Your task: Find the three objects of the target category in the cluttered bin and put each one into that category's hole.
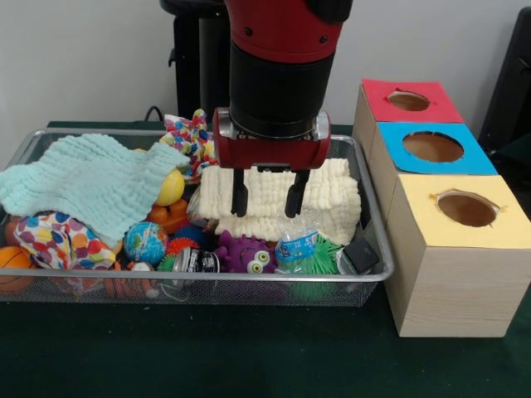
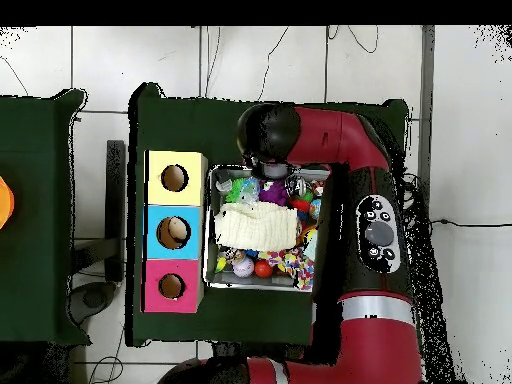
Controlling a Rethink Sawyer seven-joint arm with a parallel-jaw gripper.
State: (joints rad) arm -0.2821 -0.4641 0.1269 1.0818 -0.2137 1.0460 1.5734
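there, bin (image 1: 377, 249) (toys, cloths) under gripper (image 1: 269, 199)

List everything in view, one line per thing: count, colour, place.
bin: one, silver wire mesh, on the table beside the boxes
boxes: three, pale wood, tops red, blue, yellow, each with a round hole, in a row
cream towel: one, folded, in the bin's end next to the boxes
mint cloth: one, draped over toys at the bin's end away from the boxes
globe ball: one, blue and green, near the front rim
purple monster toy: one, at the front rim
green spiky ball: one, beside the purple toy
table: one, dark green cover
gripper: one, red with black jaws, open, over the purple toy
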